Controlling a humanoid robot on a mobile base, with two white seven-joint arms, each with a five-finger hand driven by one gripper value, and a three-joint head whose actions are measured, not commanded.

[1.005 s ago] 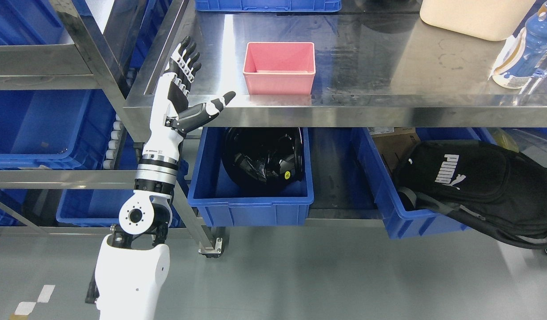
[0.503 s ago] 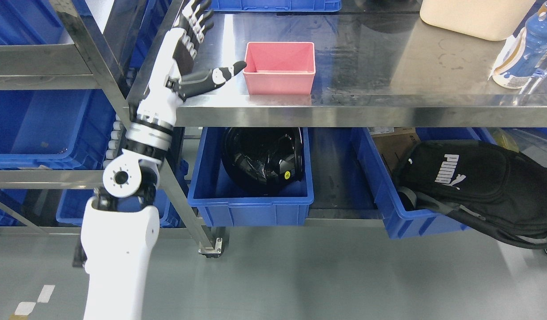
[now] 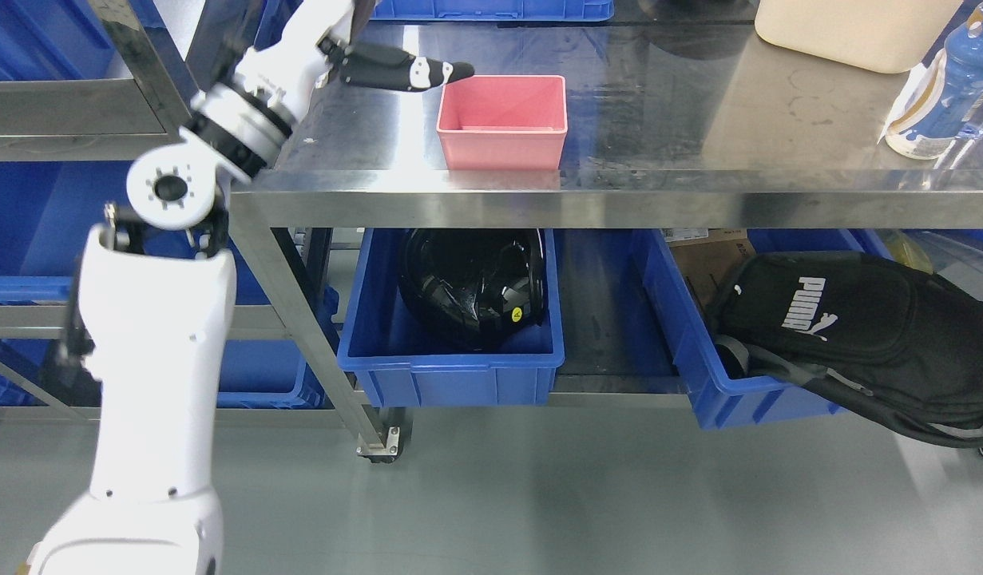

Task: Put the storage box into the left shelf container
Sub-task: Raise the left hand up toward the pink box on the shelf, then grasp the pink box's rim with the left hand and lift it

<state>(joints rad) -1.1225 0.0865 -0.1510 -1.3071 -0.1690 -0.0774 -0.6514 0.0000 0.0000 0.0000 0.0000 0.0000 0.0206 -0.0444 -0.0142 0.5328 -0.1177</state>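
I see the steel desk (image 3: pixel 659 120) carrying a pink storage box (image 3: pixel 502 120) near its front edge; toward two o'clock from it stand a cream container (image 3: pixel 850 32) and a blue bottle (image 3: pixel 938 88).

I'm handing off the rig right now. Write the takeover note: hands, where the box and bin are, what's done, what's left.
Left hand: open, holding nothing, thumb pointing at the pink plastic storage box; fingers mostly out of frame.
Right hand: not in view.
Box: upright and empty on the steel shelf top, ungrasped.
Left blue shelf container: lower shelf, already holds a black helmet.
Done: reach only.
Left: grasp, lift, place in container.
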